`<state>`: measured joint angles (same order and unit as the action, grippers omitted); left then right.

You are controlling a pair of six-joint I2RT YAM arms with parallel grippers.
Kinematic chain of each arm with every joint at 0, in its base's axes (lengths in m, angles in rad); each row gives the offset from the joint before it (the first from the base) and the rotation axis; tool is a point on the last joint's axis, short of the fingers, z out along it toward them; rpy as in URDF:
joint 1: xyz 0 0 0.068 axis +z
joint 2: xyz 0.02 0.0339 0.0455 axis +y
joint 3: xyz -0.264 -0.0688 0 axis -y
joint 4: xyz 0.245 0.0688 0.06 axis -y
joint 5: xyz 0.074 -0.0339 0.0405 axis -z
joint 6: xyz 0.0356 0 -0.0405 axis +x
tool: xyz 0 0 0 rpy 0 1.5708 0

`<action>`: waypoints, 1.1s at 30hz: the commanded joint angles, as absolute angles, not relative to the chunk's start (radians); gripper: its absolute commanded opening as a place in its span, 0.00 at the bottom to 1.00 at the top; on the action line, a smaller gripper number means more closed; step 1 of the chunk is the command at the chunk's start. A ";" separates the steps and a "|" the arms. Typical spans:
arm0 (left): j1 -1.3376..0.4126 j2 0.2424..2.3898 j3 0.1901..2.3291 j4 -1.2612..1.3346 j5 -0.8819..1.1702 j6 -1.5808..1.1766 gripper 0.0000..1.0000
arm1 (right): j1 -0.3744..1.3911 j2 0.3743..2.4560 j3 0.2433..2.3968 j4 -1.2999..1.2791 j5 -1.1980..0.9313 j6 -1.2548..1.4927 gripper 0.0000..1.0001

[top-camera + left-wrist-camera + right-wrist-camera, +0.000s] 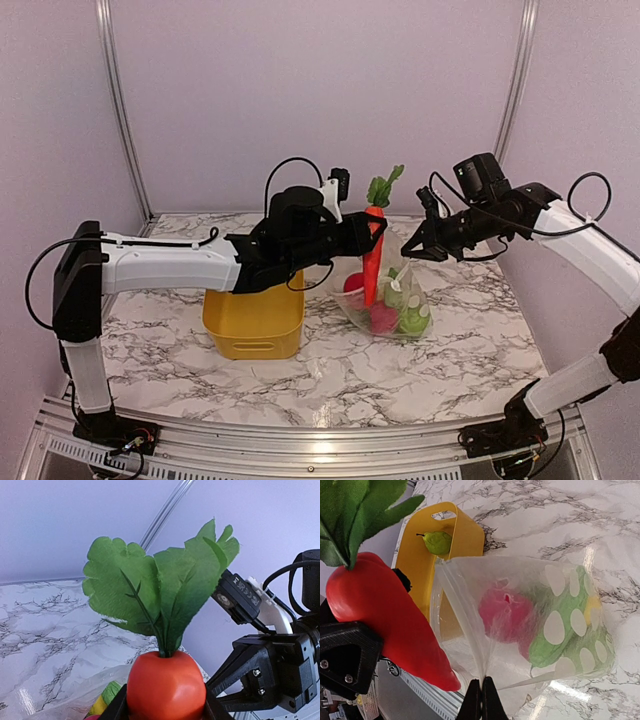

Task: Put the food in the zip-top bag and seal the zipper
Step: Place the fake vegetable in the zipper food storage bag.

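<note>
- Top view: left gripper clenched on carrot. Carrot upright, leaves at 12 o'clock, tip at 6 o'clock, down at the mouth of the zip-top bag.
- Bag slumped on marble table, just beside yellow bin at its 3 o'clock. Red and green pieces already inside.
- Right gripper near the carrot at its 3 o'clock, holding up the bag's top edge. Jaw state not readable from here.
- Left wrist view: carrot wedged tight between the left gripper's own fingers, leaves fanned toward 12 o'clock. Right gripper's black body at 4 o'clock, a corner of bag film at 7 o'clock.
- Right wrist view: right gripper pinched closed on the bag's mouth edge, fingertips together at 6 o'clock. Zipper unsealed, mouth gaping toward 10 o'clock.
- Red fruit and green pieces deep in the bag. Carrot at 9 o'clock, tip low beside the mouth edge; inside or outside the film, cannot tell.
- One green fruit lying in the yellow bin at 11 o'clock.
- Judged step: loading the carrot, sealing not yet begun.
- Next move likely calls for lowering tip-first through the opening, probably with some tilt for the length. Right pinch to hold the mouth up, release only once well in.
</note>
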<state>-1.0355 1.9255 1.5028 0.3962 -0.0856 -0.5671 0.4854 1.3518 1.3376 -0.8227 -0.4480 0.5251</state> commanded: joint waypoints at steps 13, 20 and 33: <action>-1.053 1.981 1.613 0.462 -0.581 -0.646 0.20 | 0.498 1.355 1.373 -0.789 -0.478 0.524 0.00; -1.065 2.032 1.569 0.547 -0.566 -0.744 0.20 | 0.497 1.373 1.387 -0.771 -0.480 0.533 0.00; -1.081 1.960 1.475 0.590 -0.373 -0.836 0.79 | 0.490 1.373 1.414 -0.780 -0.474 0.527 0.00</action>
<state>-1.0626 2.0399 1.5303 0.5579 -0.4465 -0.8810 0.4854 1.3773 1.3609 -0.8009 -0.4686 0.5289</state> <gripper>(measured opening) 0.686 0.004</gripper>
